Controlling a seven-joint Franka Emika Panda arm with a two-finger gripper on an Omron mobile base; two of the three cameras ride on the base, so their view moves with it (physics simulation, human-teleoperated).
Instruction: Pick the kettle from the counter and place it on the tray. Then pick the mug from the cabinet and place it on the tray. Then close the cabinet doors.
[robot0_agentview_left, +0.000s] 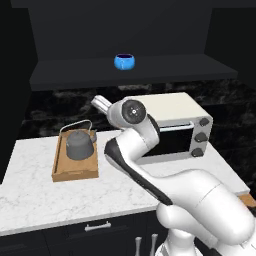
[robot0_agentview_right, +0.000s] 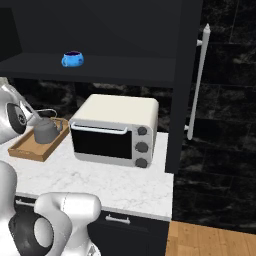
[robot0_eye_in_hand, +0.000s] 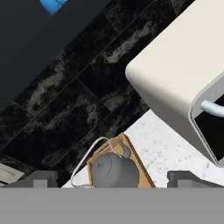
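The pincer (robot0_eye_in_hand: 112, 177) stands wide open and holds nothing; its two dark finger tips (robot0_eye_in_hand: 41, 178) rise far apart at the bottom of the hand view, with the kettle (robot0_eye_in_hand: 114, 169) between them and beyond, clear of both. In the left base view the hand end of the arm (robot0_agentview_left: 101, 104) hangs in the air above the desk (robot0_agentview_left: 40, 192), up and to the right of the kettle's arched wire handle and not touching it.

The kettle sits upright inside the wooden tray (robot0_agentview_left: 59, 172), toward its far end, with bare tray floor in front of it. The tray lies on the left part of the desk, its far end close to the black marbled back wall (robot0_eye_in_hand: 87, 87); open white surface surrounds it on the left and front.

Just right of the tray stands a cream toaster oven (robot0_agentview_right: 117, 117) with a dark glass door, leaving a strip of free desk between the two. Its top reaches up toward the shelf.

The blue mug (robot0_agentview_left: 124, 61) stands on the dark shelf of the cabinet (robot0_agentview_left: 60, 75), near the middle, well back from the shelf's front edge, with free shelf on both sides. One cabinet door (robot0_agentview_right: 182, 85) stands open at the right, edge-on, its long silver handle (robot0_agentview_right: 199, 80) beside it.
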